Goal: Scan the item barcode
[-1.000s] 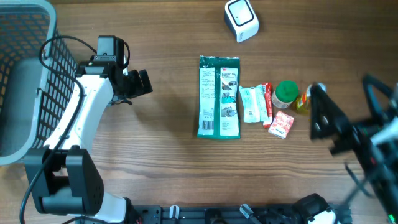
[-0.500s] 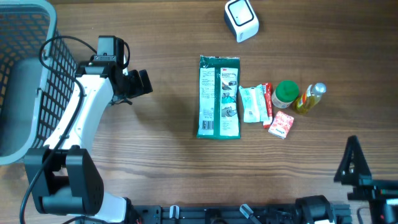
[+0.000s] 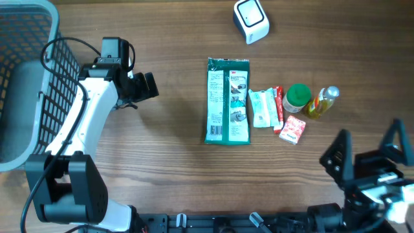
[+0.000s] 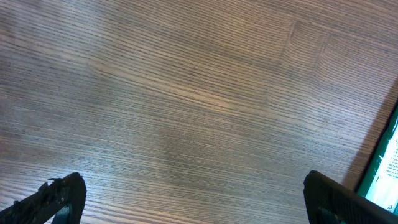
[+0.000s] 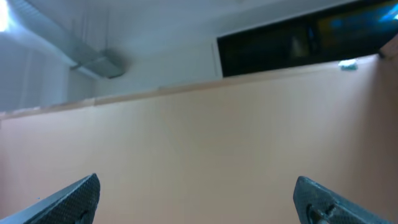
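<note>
Overhead: left gripper [image 3: 147,85] and right gripper [image 3: 367,150] both gape empty; the left should pinch the green packet [image 3: 228,100] by its long edge, leaving print facing the scanner [image 3: 251,19].

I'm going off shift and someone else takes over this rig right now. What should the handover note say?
Left gripper: open, empty, over the bare table, left of the green packet.
Right gripper: open, empty, at the near right edge; its camera faces a wall, not the table.
Things: green packet, white sachet, red stick, green-lidded jar, yellow bottle and red box lie clustered mid-table. Scanner at the far edge, basket far left.
Done: nothing held.
Left: grasp an item, show its barcode to the scanner.
</note>
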Robot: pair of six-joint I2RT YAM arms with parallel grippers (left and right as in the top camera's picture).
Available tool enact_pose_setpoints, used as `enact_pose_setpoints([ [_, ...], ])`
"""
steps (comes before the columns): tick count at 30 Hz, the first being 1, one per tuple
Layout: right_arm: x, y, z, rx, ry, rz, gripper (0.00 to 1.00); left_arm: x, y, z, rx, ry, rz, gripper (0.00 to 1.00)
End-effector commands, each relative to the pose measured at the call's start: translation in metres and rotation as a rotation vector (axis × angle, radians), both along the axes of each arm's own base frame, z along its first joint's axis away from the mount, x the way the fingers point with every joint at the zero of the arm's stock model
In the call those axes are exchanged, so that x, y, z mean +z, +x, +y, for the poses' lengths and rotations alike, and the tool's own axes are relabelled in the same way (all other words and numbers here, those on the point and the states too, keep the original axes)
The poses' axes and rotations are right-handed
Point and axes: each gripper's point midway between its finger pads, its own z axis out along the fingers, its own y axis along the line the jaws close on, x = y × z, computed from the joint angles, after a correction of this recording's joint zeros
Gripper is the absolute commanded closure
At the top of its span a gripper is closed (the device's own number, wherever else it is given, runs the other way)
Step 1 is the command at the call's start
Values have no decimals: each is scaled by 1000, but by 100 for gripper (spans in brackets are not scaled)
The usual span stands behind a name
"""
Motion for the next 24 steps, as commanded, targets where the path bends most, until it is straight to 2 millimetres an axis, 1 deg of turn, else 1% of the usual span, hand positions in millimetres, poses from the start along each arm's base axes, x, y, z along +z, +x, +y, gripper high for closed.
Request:
enact_pose_setpoints([
  [1, -18, 8, 9, 33, -37, 33, 1, -5, -1, 3, -3, 12, 13, 0],
  [5, -52, 29, 12, 35, -47, 130, 0, -5, -1, 3, -3, 12, 13, 0],
  [8, -75, 41, 16, 50, -60, 180, 0, -5, -1, 3, -3, 12, 13, 0],
  [12, -110, 56, 20, 67, -71, 262, 0, -5, -1, 3, -4, 12, 13, 0],
  [14, -124, 62, 21, 67, -75, 296, 0, -5, -1, 3, -3, 12, 13, 0],
  [17, -156, 72, 22, 79, -64, 380, 0, -5, -1, 3, -4, 12, 13, 0],
  [22, -181, 79, 23, 81, -73, 485, 0, -5, -1, 3, -3, 12, 13, 0],
  [24, -204, 83, 24, 82, -81, 582, 0, -5, -1, 3, -3, 12, 13, 0],
])
